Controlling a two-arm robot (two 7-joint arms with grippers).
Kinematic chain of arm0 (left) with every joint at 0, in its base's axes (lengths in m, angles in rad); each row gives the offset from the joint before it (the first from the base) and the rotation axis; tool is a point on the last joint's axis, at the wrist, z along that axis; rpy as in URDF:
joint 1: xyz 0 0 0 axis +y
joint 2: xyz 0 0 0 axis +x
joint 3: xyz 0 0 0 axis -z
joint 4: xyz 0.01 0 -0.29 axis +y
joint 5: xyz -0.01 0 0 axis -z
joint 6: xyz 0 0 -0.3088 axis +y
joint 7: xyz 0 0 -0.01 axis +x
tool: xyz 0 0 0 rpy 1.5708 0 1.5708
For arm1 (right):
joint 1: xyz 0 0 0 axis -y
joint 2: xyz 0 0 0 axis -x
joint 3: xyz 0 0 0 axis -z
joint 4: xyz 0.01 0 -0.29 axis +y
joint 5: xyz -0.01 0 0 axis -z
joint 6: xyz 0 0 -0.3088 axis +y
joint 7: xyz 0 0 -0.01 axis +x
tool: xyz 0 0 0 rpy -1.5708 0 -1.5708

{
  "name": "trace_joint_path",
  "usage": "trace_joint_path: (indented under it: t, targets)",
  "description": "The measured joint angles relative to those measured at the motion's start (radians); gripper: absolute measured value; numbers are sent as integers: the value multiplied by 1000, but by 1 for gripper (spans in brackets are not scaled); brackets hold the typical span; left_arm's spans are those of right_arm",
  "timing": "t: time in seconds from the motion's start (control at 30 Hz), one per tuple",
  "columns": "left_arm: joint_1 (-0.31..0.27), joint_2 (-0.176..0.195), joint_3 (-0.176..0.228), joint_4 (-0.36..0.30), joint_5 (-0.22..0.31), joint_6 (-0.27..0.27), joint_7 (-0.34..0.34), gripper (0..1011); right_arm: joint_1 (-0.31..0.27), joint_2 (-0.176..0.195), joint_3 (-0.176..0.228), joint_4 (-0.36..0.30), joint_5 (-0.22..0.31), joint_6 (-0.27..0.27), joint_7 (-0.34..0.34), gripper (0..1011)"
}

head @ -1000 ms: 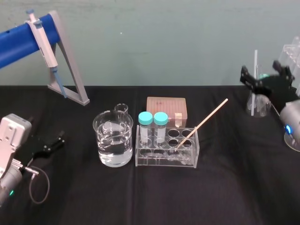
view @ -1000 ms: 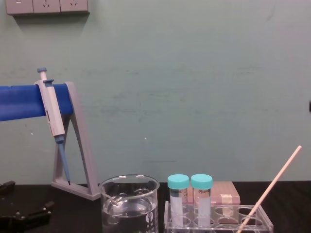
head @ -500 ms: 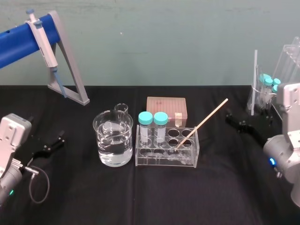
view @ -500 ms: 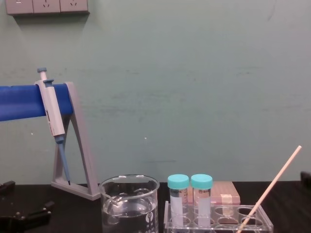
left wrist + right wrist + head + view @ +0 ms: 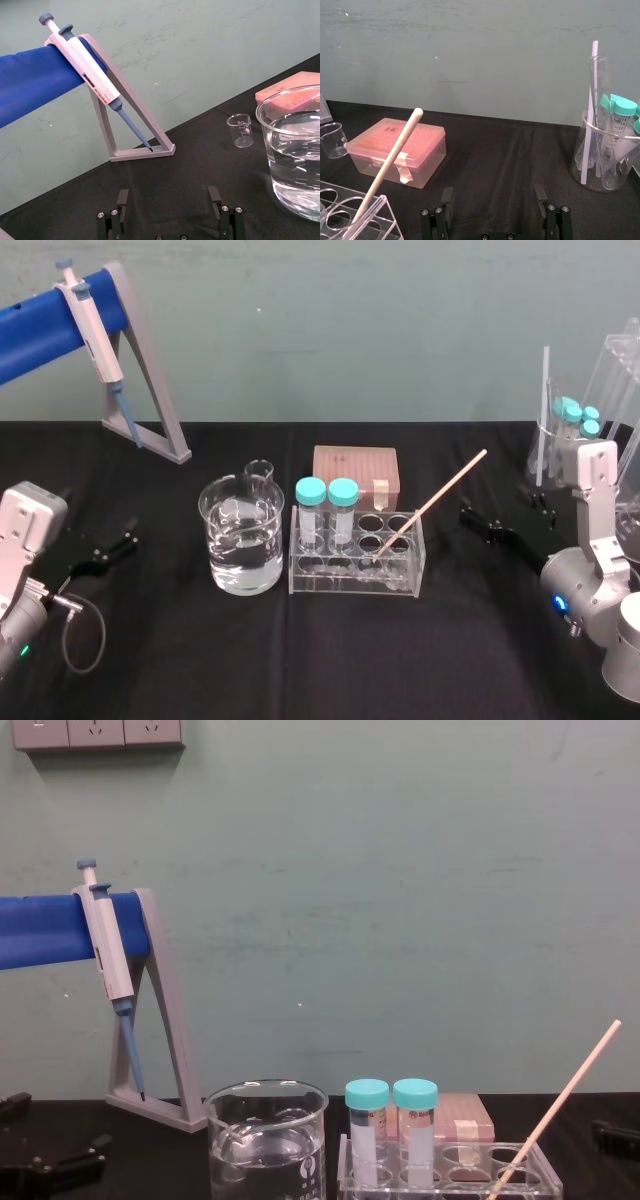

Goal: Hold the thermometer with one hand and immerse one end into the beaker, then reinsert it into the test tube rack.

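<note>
The thermometer (image 5: 432, 502) is a thin cream rod that stands in the right end of the test tube rack (image 5: 350, 580) and leans up to the right. The beaker (image 5: 241, 540), partly filled with clear water, stands just left of the rack. My right gripper (image 5: 500, 505) hovers low, right of the rack, open and empty. In the right wrist view its fingers (image 5: 447, 197) are spread wide, with the thermometer (image 5: 395, 152) ahead and off to one side. My left gripper (image 5: 100, 515) rests open at the table's left, apart from the beaker (image 5: 295, 165).
A pipette (image 5: 95, 325) hangs on a blue-and-grey stand at the back left. Behind the rack lies a pink tip box (image 5: 355, 472), and behind the large beaker a tiny beaker (image 5: 258, 472). Two teal-capped tubes (image 5: 326, 505) fill the rack's left holes. A glass holding tubes (image 5: 565, 440) stands at the far right.
My right arm has swung down from the back right corner and leftward, bringing its open gripper low beside the rack. The left arm and the thermometer have not moved.
</note>
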Motion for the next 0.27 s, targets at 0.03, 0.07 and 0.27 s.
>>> trace_joint_path:
  t: [0.03,0.07,0.27]
  targets:
    - [0,0,0,0,0,0,0,1004,0,0,0,0,0,0,0,1003]
    - [0,0,0,0,0,0,0,1004,0,0,0,0,0,0,0,1003]
    - [0,0,0,0,0,0,0,1004,-1,1,-1,-1,1,0,-1,1003]
